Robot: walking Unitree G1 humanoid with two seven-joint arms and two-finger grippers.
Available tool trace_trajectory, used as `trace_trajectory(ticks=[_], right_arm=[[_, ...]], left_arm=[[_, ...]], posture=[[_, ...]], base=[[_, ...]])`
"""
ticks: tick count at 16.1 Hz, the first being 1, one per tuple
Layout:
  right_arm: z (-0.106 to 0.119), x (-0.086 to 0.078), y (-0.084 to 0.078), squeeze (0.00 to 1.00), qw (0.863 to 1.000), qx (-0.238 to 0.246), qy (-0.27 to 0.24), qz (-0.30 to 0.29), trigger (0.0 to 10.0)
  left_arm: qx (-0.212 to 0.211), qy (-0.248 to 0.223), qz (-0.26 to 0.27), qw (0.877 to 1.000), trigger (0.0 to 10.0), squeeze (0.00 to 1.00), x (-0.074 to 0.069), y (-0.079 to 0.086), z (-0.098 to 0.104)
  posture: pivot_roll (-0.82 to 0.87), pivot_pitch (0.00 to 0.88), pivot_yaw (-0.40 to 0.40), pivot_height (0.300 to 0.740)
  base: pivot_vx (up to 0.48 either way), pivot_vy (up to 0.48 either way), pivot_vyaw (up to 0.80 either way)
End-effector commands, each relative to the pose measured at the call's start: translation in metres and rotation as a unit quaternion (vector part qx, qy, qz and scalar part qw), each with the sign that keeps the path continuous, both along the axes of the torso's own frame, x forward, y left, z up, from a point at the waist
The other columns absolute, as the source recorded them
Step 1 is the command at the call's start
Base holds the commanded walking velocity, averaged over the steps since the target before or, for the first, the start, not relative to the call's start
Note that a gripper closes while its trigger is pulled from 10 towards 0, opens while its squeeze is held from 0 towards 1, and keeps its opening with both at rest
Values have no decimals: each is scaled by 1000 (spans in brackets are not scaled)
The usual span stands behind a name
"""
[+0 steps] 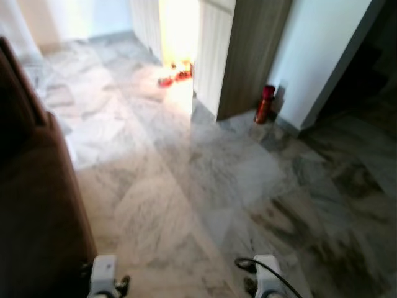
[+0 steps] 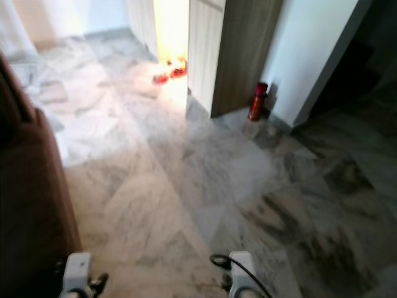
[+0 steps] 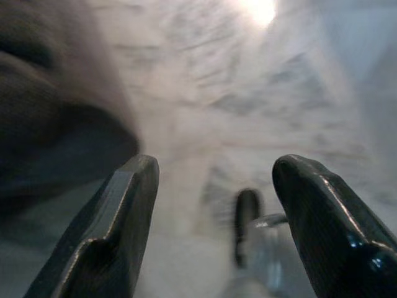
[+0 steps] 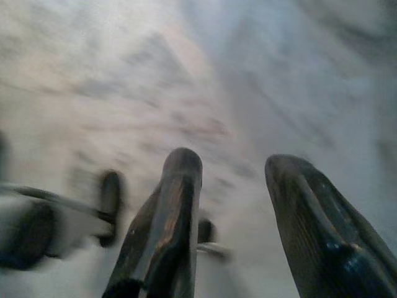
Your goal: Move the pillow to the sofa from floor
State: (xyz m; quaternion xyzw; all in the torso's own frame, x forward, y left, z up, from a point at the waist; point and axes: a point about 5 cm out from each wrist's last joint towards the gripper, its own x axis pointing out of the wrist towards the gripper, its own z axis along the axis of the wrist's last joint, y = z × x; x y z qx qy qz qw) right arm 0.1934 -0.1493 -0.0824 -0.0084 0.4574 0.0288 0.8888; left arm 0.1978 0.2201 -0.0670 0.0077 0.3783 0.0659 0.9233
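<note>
The head views were blurred and looked down on a grey-veined marble floor (image 1: 205, 180). A dark brown sofa (image 1: 31, 205) filled the robot's left side, its edge running down to the lower border. Ahead, a wooden panel (image 1: 248, 56) stood beside a white wall (image 1: 316, 56), and a red canister (image 1: 265, 103) stood upright on the floor at the foot of the panel, just beside the wall. Farther back, in a strip of bright light, some small red items (image 1: 175, 76) lay on the floor – too washed out to identify.

The pillow could not be located in any of the pictures; its position cannot be told.

Both arms hung low, with only the white wrists at the bottom edge of the head views. The left gripper (image 3: 214, 205) pointed down at the floor next to the sofa, fingers spread wide with nothing between them. The right gripper (image 4: 232, 211) also pointed at the bare floor – its two fingers stood apart with a narrower gap, holding nothing. A black cable (image 1: 267, 267) looped by the right wrist.
</note>
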Motion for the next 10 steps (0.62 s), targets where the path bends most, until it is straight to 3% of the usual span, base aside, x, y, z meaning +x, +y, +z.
trace_trajectory(ticks=[1, 10], right_arm=[[-4, -9, -18, 0, 1000, -11, 14, -19, 10000], [-4, -9, -21, 0, 1000, -13, 14, -18, 10000]], left_arm=[[-11, -5, -7, 1000, 10000, 0, 6, -10, 1], [-12, 0, -4, 1000, 10000, 0, 3, -10, -1]], posture=[[113, 88, -22, 740], [114, 86, -21, 740]], base=[[480, 0, 0], [431, 0, 0]])
